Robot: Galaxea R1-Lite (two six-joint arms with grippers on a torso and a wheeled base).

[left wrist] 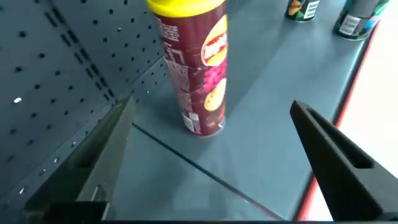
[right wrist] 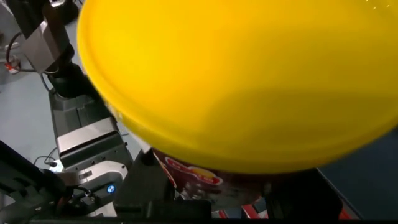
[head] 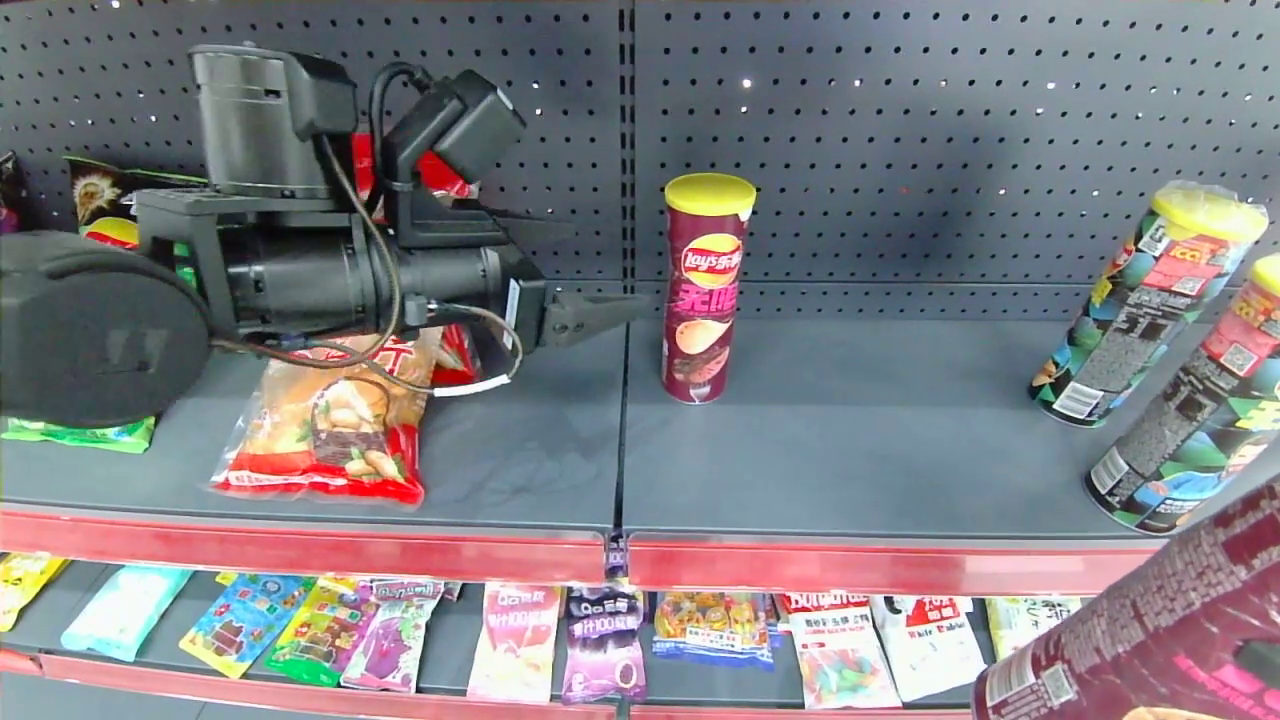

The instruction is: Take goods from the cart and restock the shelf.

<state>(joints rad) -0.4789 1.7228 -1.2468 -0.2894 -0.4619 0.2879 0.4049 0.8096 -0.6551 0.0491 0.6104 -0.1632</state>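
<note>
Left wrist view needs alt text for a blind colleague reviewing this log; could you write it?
A maroon chip can with a yellow lid stands upright on the grey shelf, just beyond the open left gripper, whose dark fingers flank it without touching.

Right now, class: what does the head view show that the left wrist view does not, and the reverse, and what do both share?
Head view adds: a snack bag under the left arm, packets on the lower shelf, a second maroon can at lower right. Left wrist view adds: the left end effector's open gap, fingers wide apart. Shared: the upright maroon can with yellow lid, two patterned cans beyond it, the shelf.
</note>
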